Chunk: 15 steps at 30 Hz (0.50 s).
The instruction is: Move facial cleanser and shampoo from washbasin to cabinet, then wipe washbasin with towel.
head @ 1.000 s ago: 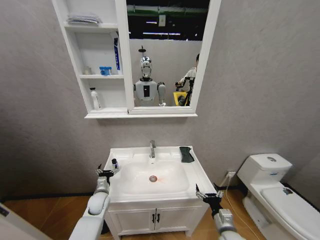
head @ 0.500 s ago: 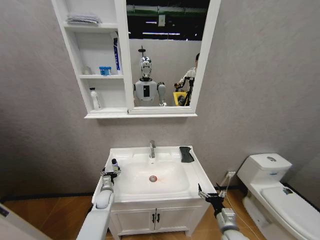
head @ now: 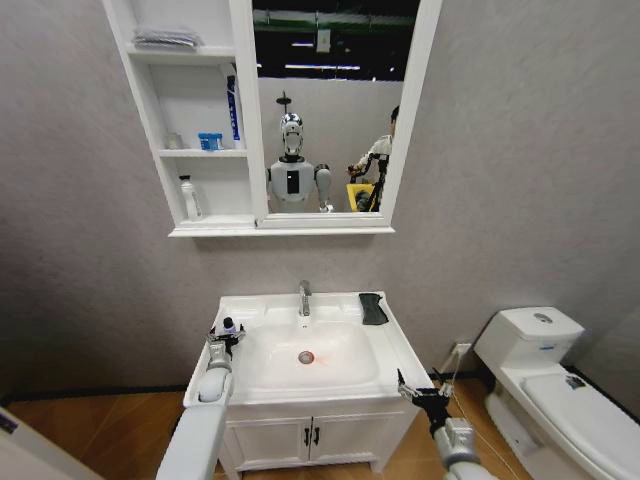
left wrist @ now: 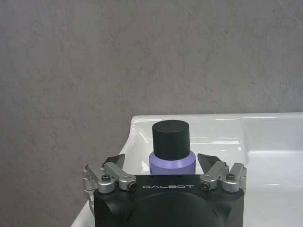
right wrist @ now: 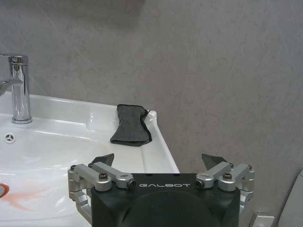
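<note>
A pale lilac bottle with a black cap (head: 228,326) stands on the left rim of the white washbasin (head: 400,350). My left gripper (head: 223,338) is right at it. In the left wrist view the bottle (left wrist: 171,142) stands between the spread fingers (left wrist: 113,161) of the open left gripper (left wrist: 163,163), which do not touch it. A slim white bottle (head: 188,197) with a black cap stands on the lowest shelf of the cabinet (head: 150,100). The dark towel (head: 373,308) lies folded on the basin's back right corner, also seen as the towel (right wrist: 131,125). My right gripper (head: 420,392) hangs open and empty off the basin's front right corner.
A chrome tap (head: 304,297) stands at the back of the basin above the red-ringed drain (head: 306,357). A blue tub (head: 210,141) and tall blue tube (head: 233,105) occupy the middle shelf. A toilet (head: 540,370) stands to the right, and the vanity doors (head: 310,435) are below.
My left gripper has moved from outside the basin's left edge in to the lilac bottle, which now stands between its fingers. The right gripper has shifted slightly.
</note>
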Motion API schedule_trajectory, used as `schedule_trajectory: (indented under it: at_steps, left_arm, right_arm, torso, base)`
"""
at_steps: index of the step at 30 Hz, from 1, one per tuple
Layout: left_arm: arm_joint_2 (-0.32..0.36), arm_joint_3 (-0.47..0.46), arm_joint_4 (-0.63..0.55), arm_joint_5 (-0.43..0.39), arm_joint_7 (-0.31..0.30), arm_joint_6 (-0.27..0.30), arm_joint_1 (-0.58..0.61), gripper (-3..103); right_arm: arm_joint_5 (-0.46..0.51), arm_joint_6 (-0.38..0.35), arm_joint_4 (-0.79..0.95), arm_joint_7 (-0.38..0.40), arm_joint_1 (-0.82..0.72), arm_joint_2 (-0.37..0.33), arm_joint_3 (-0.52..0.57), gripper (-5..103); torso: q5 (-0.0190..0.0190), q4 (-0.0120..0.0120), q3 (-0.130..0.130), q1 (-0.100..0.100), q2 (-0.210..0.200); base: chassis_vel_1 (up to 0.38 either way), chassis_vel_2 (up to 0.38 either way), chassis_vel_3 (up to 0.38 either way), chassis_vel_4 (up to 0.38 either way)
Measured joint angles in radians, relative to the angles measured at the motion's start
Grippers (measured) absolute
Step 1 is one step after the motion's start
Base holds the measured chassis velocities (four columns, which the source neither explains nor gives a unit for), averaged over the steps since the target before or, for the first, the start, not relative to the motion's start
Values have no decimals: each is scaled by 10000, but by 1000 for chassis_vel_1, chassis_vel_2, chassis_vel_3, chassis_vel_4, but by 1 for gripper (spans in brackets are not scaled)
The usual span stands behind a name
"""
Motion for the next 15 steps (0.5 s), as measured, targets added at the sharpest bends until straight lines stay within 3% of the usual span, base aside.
schedule_trajectory:
  at_steps: [3,7,10,15]
  left_arm:
    - [25,69,-168,-26,26,55,67,74]
    - [54,136,-335,-52,31,155,151,62]
    - [89,179,-482,-32,66,256,286,46]
    - [244,243,-935,-155,93,460,568,43]
  right_arm:
    - [1,-52,87,10,23,9,-3,100]
    - [13,-152,210,8,50,15,-27,100]
    - [23,-272,358,9,132,6,-34,100]
    - [50,-329,500,39,116,53,-15,100]
  torso:
    - [1,0,0,1,0]
    - [0,0,0,0,0]
    - [0,0,0,0,0]
    - [-1,0,0,0,0]
  base:
    - [0,0,0,0]
    - [0,0,0,0]
    - [0,0,0,0]
    - [0,0,0,0]
